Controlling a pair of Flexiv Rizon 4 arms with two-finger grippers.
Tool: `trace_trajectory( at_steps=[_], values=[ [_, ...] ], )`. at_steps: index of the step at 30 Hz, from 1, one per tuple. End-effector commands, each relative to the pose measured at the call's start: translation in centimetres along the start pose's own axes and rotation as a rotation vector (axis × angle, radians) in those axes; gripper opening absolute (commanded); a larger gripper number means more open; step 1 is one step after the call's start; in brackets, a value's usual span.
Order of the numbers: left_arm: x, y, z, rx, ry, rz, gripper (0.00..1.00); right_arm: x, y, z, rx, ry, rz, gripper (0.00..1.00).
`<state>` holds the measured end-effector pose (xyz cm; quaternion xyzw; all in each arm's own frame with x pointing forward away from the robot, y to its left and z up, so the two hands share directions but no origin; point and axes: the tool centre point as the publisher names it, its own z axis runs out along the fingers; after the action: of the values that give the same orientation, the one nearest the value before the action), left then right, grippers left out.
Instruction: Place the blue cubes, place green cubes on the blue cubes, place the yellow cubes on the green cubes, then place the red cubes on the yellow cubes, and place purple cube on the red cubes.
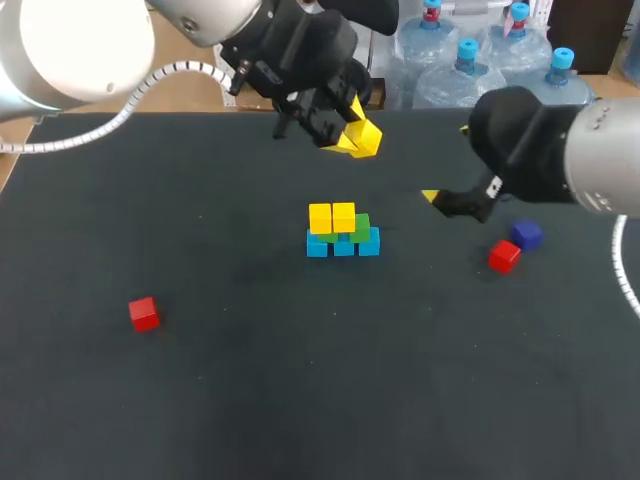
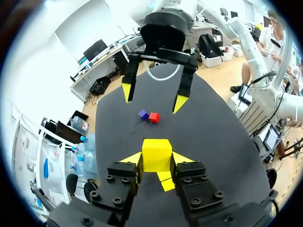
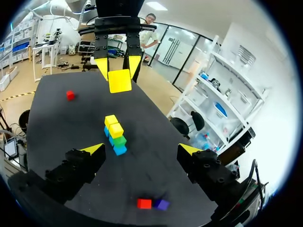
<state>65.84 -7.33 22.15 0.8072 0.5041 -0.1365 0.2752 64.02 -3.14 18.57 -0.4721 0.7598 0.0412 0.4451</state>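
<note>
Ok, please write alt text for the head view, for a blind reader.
The left gripper holds a yellow cube above the table, behind a stack: blue cubes, green cubes on them, two yellow cubes on top. One red cube lies at far left; another red cube and a purple cube lie by the right arm.

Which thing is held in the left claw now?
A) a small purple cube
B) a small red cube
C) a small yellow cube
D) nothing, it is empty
C: in the left wrist view the left claw has both yellow-tipped fingers pressed on two opposite sides of a small yellow cube.
</note>
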Motion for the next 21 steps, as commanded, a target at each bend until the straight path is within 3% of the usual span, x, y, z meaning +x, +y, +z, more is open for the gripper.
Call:
trace_trajectory(
  at_steps=[1, 16, 21],
  values=[
    [0.0, -0.2, -0.1, -0.006, -0.005, 0.004, 0.0, -0.2, 0.0, 1.7, -0.022, -0.096, -0.005, 1.0],
    [-0.8, -0.5, -0.4, -0.024, -0.005, 0.008, 0.0, -1.6, -0.5, 3.1, -0.085, -0.094, -0.038, 1.0],
    [-0.6, -0.6, -1.1, -0.047, -0.007, -0.015, 0.0, -2.3, -1.3, 2.1, -0.116, -0.119, 0.004, 1.0]
  ],
)
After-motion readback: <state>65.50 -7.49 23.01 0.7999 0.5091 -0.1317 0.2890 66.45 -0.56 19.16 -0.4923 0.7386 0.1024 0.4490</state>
